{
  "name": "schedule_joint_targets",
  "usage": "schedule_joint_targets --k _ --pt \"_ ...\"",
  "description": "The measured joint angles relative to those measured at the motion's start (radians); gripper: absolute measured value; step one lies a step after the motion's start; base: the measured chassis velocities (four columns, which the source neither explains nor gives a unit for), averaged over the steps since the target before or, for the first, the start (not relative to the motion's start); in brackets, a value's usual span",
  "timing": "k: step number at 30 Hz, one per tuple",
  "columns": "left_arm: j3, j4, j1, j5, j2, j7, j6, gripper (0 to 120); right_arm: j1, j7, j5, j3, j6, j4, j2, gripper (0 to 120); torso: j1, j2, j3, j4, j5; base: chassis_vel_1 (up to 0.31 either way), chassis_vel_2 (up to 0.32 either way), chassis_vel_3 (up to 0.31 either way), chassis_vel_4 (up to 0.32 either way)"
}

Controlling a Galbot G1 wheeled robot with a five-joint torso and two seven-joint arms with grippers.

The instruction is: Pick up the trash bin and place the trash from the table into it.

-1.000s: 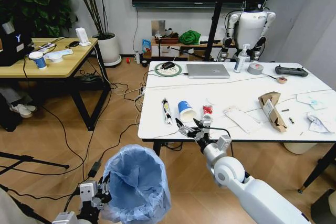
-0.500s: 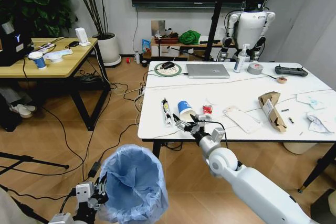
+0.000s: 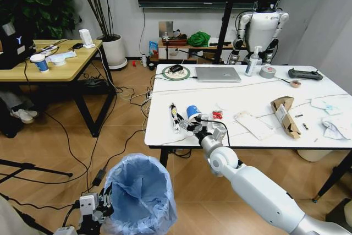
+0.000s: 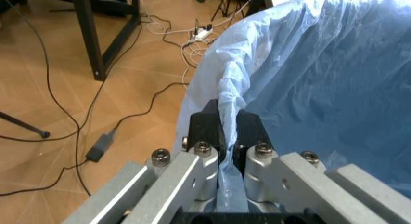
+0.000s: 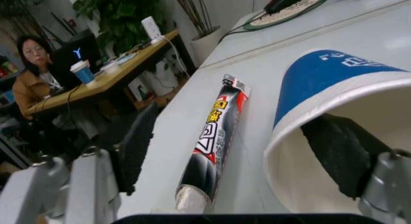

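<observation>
The trash bin (image 3: 140, 193) with its light-blue bag stands low at the front left, and my left gripper (image 3: 102, 205) (image 4: 226, 131) is shut on its bag-lined rim. On the marble table (image 3: 242, 98) lies the trash: a blue-white paper cup (image 3: 192, 113) (image 5: 334, 89) on its side, a black-white tube wrapper (image 3: 174, 117) (image 5: 215, 132), a red wrapper (image 3: 218, 115), white paper (image 3: 254, 125), a torn cardboard box (image 3: 286, 115) and tissues (image 3: 333, 128). My right gripper (image 3: 190, 124) (image 5: 237, 147) is open, one finger inside the cup's mouth and the other beyond the tube wrapper.
At the table's far side sit a grey laptop (image 3: 218, 74), a tape roll (image 3: 268, 71), a spray bottle (image 3: 252, 61), a mouse on its pad (image 3: 176, 70) and a controller (image 3: 305, 74). A wooden desk (image 3: 52, 64) stands left, with cables (image 3: 129, 94) across the floor.
My right gripper has moved forward over the table edge to the cup, and one finger now sits in its mouth. The bin and left gripper have barely moved.
</observation>
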Motion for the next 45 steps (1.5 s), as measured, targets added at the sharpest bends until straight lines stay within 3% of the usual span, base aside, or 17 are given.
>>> schedule_joint_targets --k 3,4,8,10,14,16,21,38,42,45 --pt "0.000 0.000 0.000 0.000 0.000 0.000 0.000 0 -0.001 -0.003 -0.001 0.000 0.003 -0.002 0.000 72 0.000 0.000 0.000 -0.0001 0.0000 0.000 0.000 0.000 0.000" --pt "-0.001 -0.001 0.000 0.000 0.001 0.000 0.000 0 -0.002 -0.006 -0.001 0.000 0.008 -0.002 -0.001 64 0.000 0.000 0.000 -0.0001 0.0000 0.000 0.000 0.000 0.000" --pt "-0.002 -0.001 -0.004 -0.004 0.004 -0.001 -0.001 0 -0.005 -0.013 -0.001 0.003 0.019 0.004 -0.012 47 0.000 0.000 0.000 -0.0001 0.0000 0.000 0.000 0.000 0.000" --pt "-0.001 -0.001 -0.006 -0.005 0.005 -0.002 -0.001 0 -0.005 -0.013 -0.001 0.003 0.023 0.005 -0.013 44 0.000 0.000 0.000 -0.0001 0.0001 0.000 0.000 0.000 0.000" --pt "0.002 0.000 -0.014 -0.011 0.007 -0.003 0.001 0 -0.006 -0.002 0.001 0.005 0.024 0.013 -0.013 26 0.000 0.000 0.000 -0.0001 0.0001 0.000 0.000 0.000 0.000" --pt "0.002 0.000 -0.014 -0.011 0.007 -0.003 0.001 0 -0.007 0.000 0.000 0.005 0.024 0.013 -0.013 24 0.000 0.000 0.000 -0.0001 0.0001 0.000 0.000 0.000 0.000" --pt "0.003 0.001 -0.017 -0.015 0.009 -0.003 0.003 0 -0.012 0.009 -0.006 0.005 0.021 0.015 -0.014 1 0.000 0.000 0.000 0.0000 0.0003 0.000 0.000 0.000 0.000" --pt "0.024 0.014 -0.040 -0.021 0.011 -0.007 0.014 0 -0.012 -0.010 -0.007 0.022 0.030 0.012 -0.033 0 0.000 0.000 0.000 0.0000 0.0003 0.000 0.000 0.000 0.000" --pt "0.049 0.011 -0.052 -0.031 0.021 -0.022 0.035 0 -0.004 -0.025 0.007 0.043 0.041 0.042 -0.074 0 0.000 0.000 0.000 0.0002 0.0005 0.000 0.000 0.000 0.000" --pt "0.093 0.012 -0.121 -0.094 0.050 -0.054 0.081 0 -0.005 -0.043 0.035 0.066 0.047 0.117 -0.158 0 0.000 0.000 0.000 0.0000 0.0005 0.000 0.000 0.000 0.000"
